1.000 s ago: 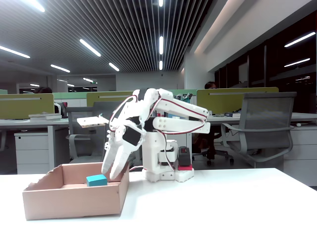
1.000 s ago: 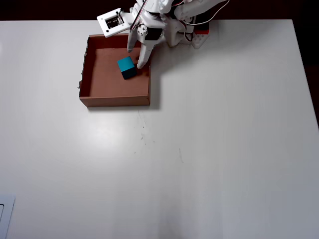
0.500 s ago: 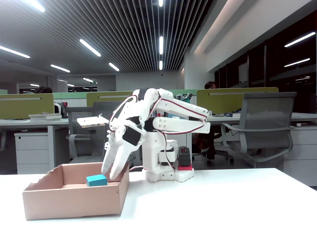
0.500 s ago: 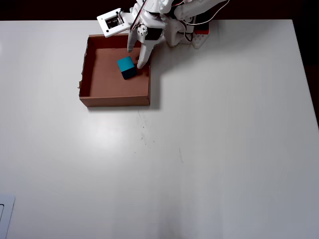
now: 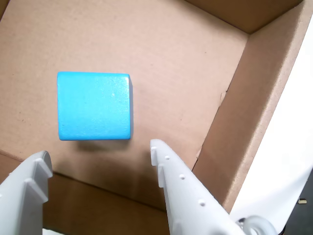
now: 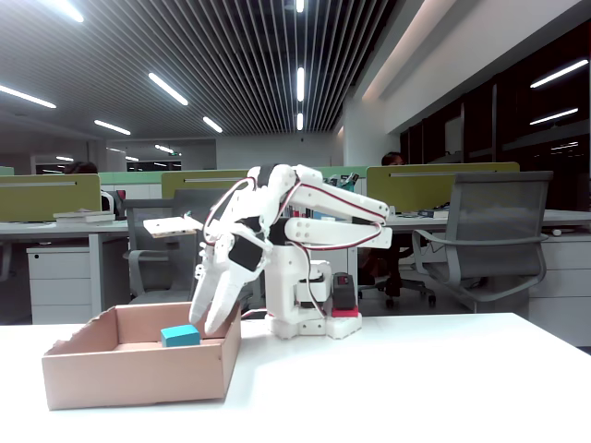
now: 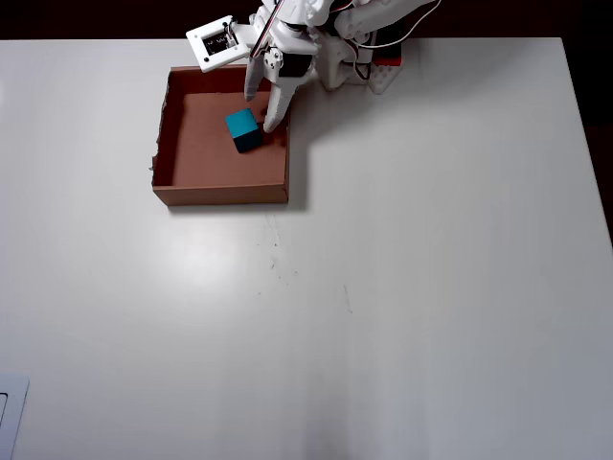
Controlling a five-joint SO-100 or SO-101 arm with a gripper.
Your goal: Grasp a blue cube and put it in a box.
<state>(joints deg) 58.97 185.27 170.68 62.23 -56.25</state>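
Note:
The blue cube lies flat on the floor of the box, near its far right corner in the overhead view. My gripper hangs just above the cube and slightly behind it. It is open, and nothing sits between its white fingers. A gap separates the fingertips from the cube in the wrist view.
The arm's base stands at the table's far edge, right of the box. White tabletop spreads in front and to the right. A box wall rises close to the right finger in the wrist view.

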